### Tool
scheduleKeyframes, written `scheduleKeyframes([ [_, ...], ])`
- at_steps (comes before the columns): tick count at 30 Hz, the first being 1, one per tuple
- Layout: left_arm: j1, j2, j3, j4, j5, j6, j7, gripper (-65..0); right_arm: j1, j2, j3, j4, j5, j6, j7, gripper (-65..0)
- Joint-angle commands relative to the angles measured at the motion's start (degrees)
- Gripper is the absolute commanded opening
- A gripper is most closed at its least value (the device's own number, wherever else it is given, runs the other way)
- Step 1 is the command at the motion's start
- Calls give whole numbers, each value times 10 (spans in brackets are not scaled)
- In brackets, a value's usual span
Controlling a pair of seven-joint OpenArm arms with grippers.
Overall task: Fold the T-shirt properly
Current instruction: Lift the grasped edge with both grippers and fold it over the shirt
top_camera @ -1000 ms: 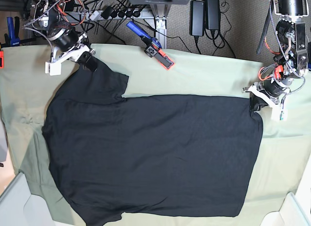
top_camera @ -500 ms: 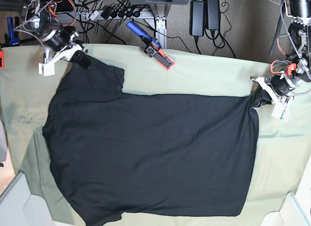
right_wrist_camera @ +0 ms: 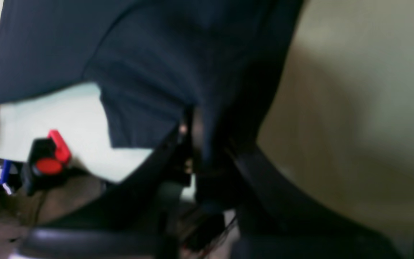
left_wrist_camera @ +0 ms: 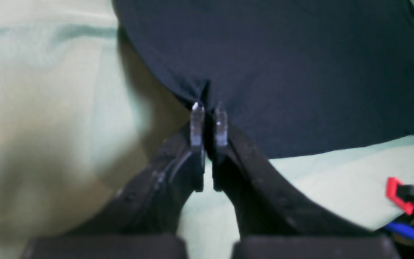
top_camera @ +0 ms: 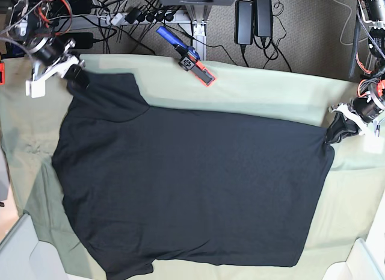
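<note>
The black T-shirt [top_camera: 192,183] lies spread plain side up on the pale green cloth [top_camera: 271,90]. At the right edge of the base view, my left gripper [top_camera: 337,128] is shut on the shirt's far right corner. The left wrist view shows its fingertips [left_wrist_camera: 207,115] pinching the fabric edge of the T-shirt [left_wrist_camera: 282,64]. My right gripper [top_camera: 78,78] is shut on the shirt's far left sleeve corner, at the top left of the base view. In the right wrist view the bunched T-shirt [right_wrist_camera: 138,54] hides part of the right gripper's fingertips. The far edge is stretched between the two grips.
A blue-handled clamp with an orange tip [top_camera: 189,58] lies on the cloth's far edge. Behind the table are power bricks [top_camera: 252,18] and cables. White bins stand at the near left corner [top_camera: 24,250] and near right corner [top_camera: 361,262].
Both grippers have moved outward with the shirt in them, the right one up and to the left, the left one to the right. The shirt's far edge is pulled longer and tauter.
</note>
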Motion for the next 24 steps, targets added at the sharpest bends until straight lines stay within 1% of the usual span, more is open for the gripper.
scheduleKeyframes([
  [1, -9, -11, -5, 8, -9, -15, -20, -650, 15, 16, 5, 11, 8, 24, 9, -650],
  [4, -24, -10, -5, 7, -8, -15, -30, -650, 56, 35, 5, 11, 8, 24, 3, -650],
  [7, -58, -8, 6, -3, -7, -19, -30, -650, 96, 53, 3, 5, 1, 26, 3, -650],
  [10, -111, -8, 42, -47, 11, -19, -37, -650, 137, 73, -11, -19, -14, 27, 4, -650],
  [13, -169, -7, 81, -106, 15, -19, -45, -650, 183, 84, -33, -55, -19, 28, 7, -650],
  [19, -265, -5, 113, -217, 31, -19, -58, -650, 288, 88, -81, -137, -44, 28, 17, -650],
  [22, -296, -5, 120, -247, 33, -19, -65, -650, 345, 88, -106, -180, -61, 28, 19, -650],
  [24, -311, -3, 119, -259, 50, -19, -75, -650, 381, 88, -123, -210, -78, 28, 25, -650],
])
